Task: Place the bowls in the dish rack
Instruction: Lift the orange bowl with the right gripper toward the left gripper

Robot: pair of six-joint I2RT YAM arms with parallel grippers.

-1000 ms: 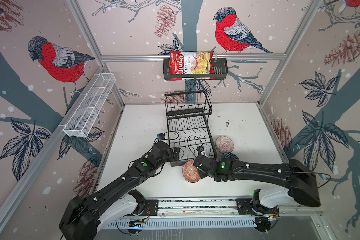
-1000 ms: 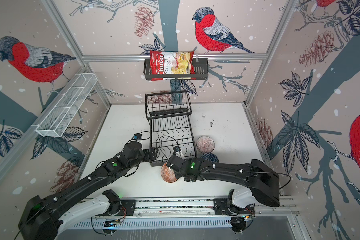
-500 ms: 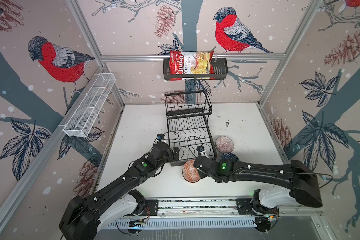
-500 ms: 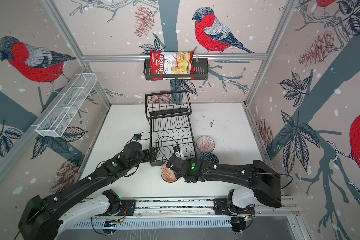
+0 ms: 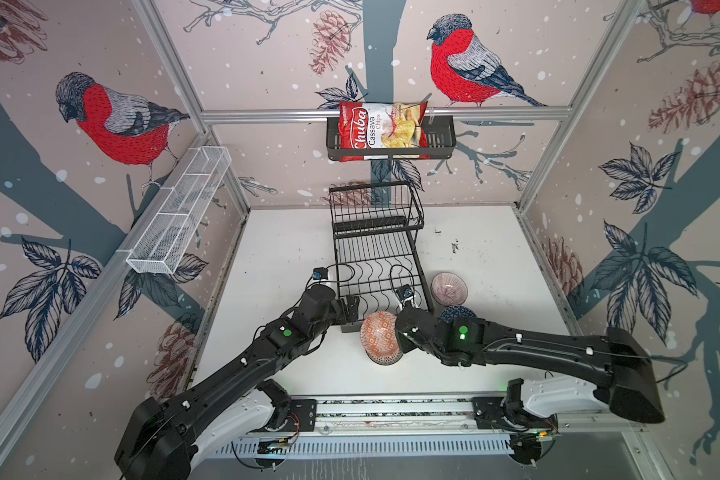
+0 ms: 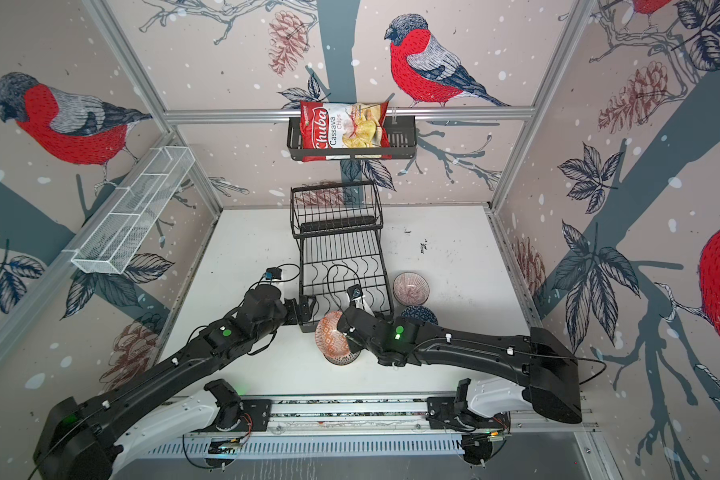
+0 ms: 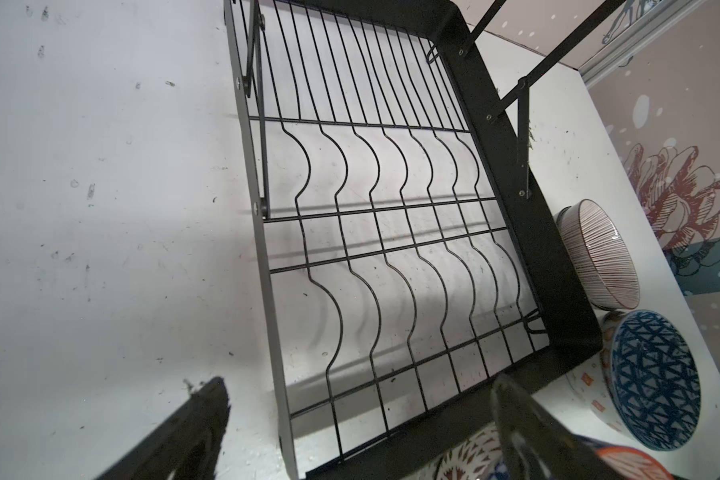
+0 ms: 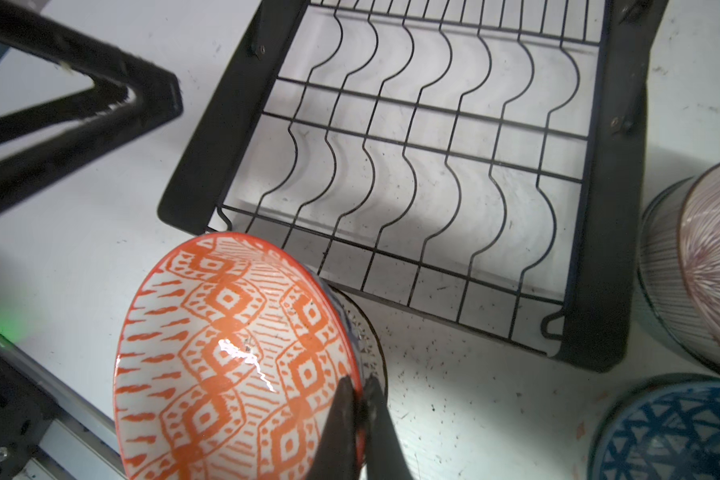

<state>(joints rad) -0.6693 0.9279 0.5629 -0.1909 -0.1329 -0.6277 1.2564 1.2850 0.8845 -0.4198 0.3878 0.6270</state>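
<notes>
Scuffed white tabletop [image 5: 283, 257] carries the rack [image 5: 370, 226] ahead of both jaws, a striped bowl [image 5: 449, 289] and blue bowl [image 7: 653, 378] right of the right jaws, and a dotted bowl [image 8: 366, 345] beneath them.

In a top view the right arm [image 5: 516, 349] is covering most of the blue triangle bowl [image 5: 454, 312]. In the right wrist view the orange bowl [image 8: 225, 353] is hiding another bowl [image 8: 368, 340] — only a dotted bit is peeking out. The edge is cutting off the striped bowl [image 8: 699, 270]. The left gripper [image 7: 358, 378] is showing blurry fingers [image 7: 208, 403].
</notes>
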